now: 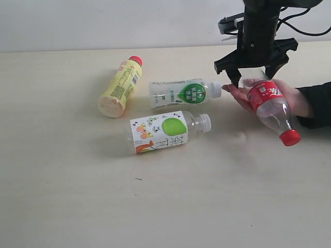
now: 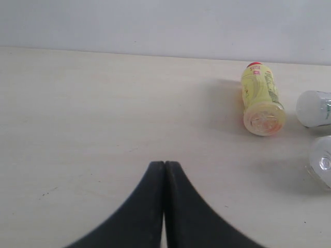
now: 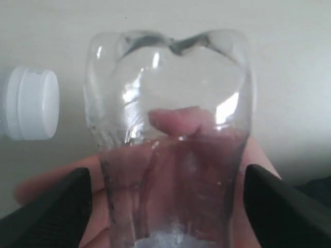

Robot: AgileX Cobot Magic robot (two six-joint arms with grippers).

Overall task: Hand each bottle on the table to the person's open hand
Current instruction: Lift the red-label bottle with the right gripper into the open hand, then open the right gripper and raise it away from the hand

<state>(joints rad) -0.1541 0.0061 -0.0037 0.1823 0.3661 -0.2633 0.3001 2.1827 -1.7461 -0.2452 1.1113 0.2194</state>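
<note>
A red-label bottle (image 1: 269, 106) lies across a person's open hand (image 1: 297, 99) at the right of the table (image 1: 77, 196). Its red cap points near and right, its base far and left. The hand shows through the bottle's clear body.

The right claw (image 1: 253, 77) hangs over the base, released, with a finger at each side.

Three bottles lie on their sides on the table:
- A yellow bottle (image 1: 121, 85) has its red cap pointing away.
- A green-label bottle (image 1: 181, 93) has its white cap pointing right, close to the person's fingertips.
- A fruit-label bottle (image 1: 163, 132), the nearest, has its clear cap pointing right.

The left claw (image 2: 164, 170) is clenched over bare table and holds nothing.
</note>
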